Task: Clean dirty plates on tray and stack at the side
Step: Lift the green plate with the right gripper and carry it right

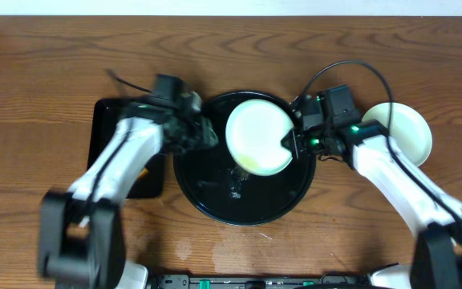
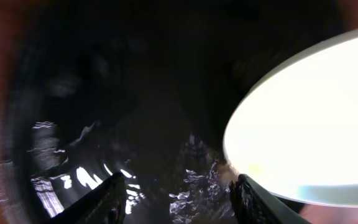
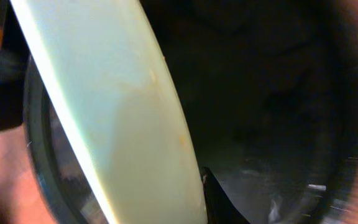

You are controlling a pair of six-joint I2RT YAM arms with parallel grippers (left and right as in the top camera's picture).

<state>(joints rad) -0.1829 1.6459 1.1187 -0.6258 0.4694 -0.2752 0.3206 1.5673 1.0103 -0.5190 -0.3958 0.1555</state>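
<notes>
A pale plate (image 1: 259, 135) hangs tilted above the round black tray (image 1: 215, 197). My right gripper (image 1: 292, 143) is shut on its right rim. In the right wrist view the plate (image 3: 123, 118) fills the left half and carries faint orange smears. One dark finger (image 3: 215, 200) lies against its edge, and the other is hidden behind it. My left gripper (image 1: 201, 131) hovers at the tray's left rim, just left of the plate. In the left wrist view the left gripper (image 2: 179, 190) is open with nothing between its fingers, over the glossy wet tray (image 2: 86, 124). The plate (image 2: 309, 124) shows at the right.
Another pale plate (image 1: 407, 128) lies on the table at the far right, behind my right arm. A rectangular black tray (image 1: 111, 132) sits left of the round tray, under my left arm, with a small orange item (image 1: 143, 171) on it. Wooden table all round.
</notes>
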